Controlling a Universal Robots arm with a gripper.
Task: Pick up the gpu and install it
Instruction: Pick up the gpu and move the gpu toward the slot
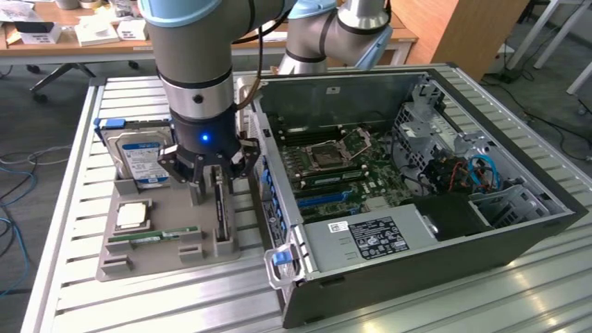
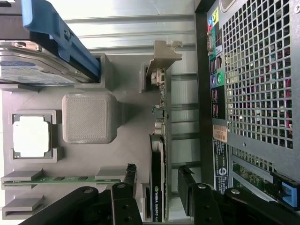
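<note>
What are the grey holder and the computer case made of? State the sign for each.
Grey holder: probably printed plastic, matte; fine layered ribbing on its block. Computer case: likely sheet metal, dull grey; thin punched grille of small holes.

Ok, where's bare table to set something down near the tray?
Bare table slats: nearest the exterior camera, before the tray; also beyond the hard drive. Crowded: the narrow gap between tray and computer case, where the open gripper straddles the gpu.
</note>
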